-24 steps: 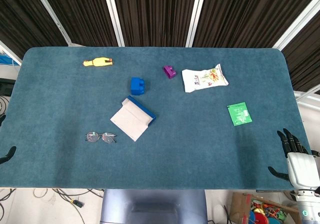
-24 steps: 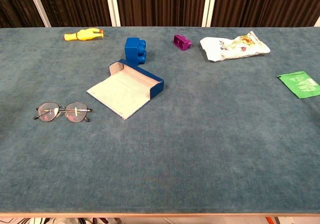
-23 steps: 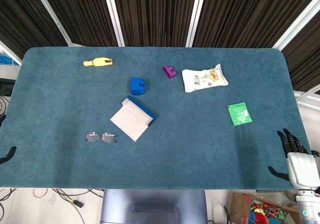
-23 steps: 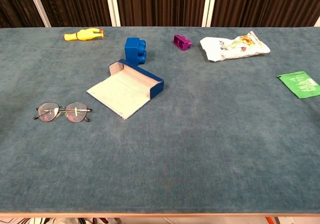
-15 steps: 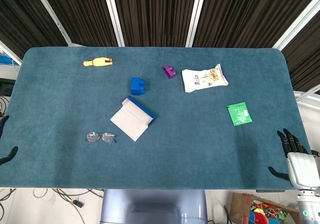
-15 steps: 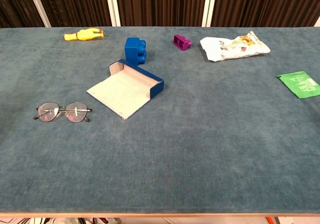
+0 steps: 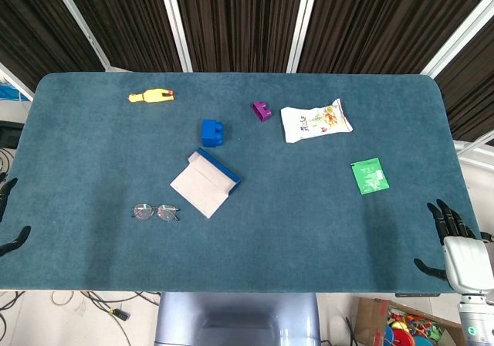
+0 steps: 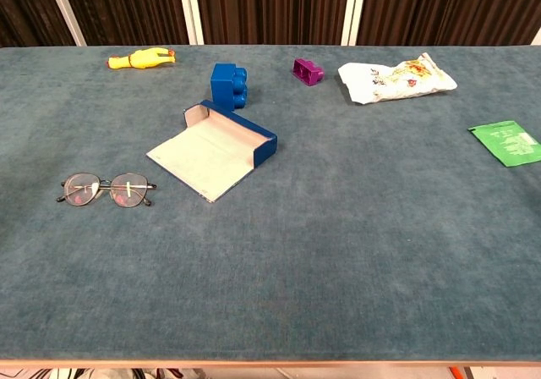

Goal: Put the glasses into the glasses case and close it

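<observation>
Left hand (image 7: pixel 8 236) at the table's near-left edge, only dark fingertips showing so its pose cannot be told; it has crept slightly inward over the last half-second, likely an opening reach, nothing yet grasped. Right hand (image 7: pixel 455 242) stays parked off the near-right corner, fingers spread, empty. Thin wire-framed round glasses (image 8: pixel 106 189) lie flat, arms folded, just beside the open blue glasses case with pale lining (image 8: pixel 213 150), untouched.

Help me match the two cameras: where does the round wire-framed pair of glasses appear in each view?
Head view: round wire-framed glasses lie lower left of centre.
Chest view: the glasses lie at the left, mid-height.
Shared landmark: the open blue glasses case, just up and right of them in both.
</observation>
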Available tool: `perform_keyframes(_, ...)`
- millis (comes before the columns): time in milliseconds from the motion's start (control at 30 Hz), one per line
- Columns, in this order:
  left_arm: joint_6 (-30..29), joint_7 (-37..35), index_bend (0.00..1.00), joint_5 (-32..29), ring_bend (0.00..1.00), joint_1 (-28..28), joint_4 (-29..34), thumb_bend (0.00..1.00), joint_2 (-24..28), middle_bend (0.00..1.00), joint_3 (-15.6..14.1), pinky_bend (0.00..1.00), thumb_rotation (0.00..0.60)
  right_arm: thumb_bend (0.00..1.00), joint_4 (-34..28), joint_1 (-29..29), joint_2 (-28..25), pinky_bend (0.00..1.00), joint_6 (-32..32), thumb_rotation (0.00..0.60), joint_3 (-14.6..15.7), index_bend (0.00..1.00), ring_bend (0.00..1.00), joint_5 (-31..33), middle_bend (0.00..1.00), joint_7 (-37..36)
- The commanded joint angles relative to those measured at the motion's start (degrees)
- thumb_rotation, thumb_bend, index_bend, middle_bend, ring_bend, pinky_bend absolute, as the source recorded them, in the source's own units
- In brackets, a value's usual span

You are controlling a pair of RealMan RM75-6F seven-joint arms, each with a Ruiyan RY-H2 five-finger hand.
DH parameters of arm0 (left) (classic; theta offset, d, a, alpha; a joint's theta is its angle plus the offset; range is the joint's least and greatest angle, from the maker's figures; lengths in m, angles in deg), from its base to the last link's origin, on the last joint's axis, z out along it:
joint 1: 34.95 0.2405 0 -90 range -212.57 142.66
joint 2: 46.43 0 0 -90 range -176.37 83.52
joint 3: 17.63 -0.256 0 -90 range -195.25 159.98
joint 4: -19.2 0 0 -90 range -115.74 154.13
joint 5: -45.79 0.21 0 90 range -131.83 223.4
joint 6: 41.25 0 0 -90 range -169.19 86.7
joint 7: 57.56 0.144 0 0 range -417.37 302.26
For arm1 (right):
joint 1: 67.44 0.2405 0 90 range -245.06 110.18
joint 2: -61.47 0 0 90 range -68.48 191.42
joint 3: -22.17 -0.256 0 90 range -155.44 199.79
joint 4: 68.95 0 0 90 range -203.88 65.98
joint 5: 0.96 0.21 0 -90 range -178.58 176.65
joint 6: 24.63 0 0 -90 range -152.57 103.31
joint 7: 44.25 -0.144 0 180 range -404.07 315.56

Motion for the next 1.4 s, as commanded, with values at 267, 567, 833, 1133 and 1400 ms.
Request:
perform_keyframes(267,4.1,-0.4,0.11,-0.2,0.00,-2.5,1.8,0.25,1.0,0.00,0.4,0.00,0.600,0.18,-0.2,0.1,0.1,0.28,-0.4,0.600,-0.2,0.02,0.11,0.5,0.00,-0.2)
perform_keyframes(567,21.0,11.4,0.16,-10.9,0.00,-13.2,14.4,0.25,7.0,0.01,4.4,0.00,0.600,0.18,-0.2,0.0,-0.1,0.28,-0.2,0.600,-0.1,0.02,0.11,0.3,0.00,-0.6)
perform_keyframes(833,31.4,23.2,0.25,-26.2,0.00,-23.0,14.6,0.25,0.9,0.02,6.3,0.00,0.600,0.18,-0.2,0.0,-0.1,0.28,-0.3,0.600,-0.1,0.02,0.11,0.5,0.00,-0.7)
perform_keyframes(1133,32.9,30.5,0.30,-34.8,0.00,-29.7,9.6,0.30,-9.6,0.04,5.2,0.00,0.600,0.18,-0.3,0.0,-0.3,0.28,-0.5,0.600,-0.3,0.02,0.11,0.9,0.00,-1.0)
perform_keyframes(1400,31.9,32.2,0.36,-38.6,0.00,-32.5,5.3,0.32,-16.4,0.05,4.9,0.00,0.600,0.18,-0.2,0.0,-0.6,0.28,-0.6,0.600,-0.3,0.02,0.11,0.9,0.00,-1.6)
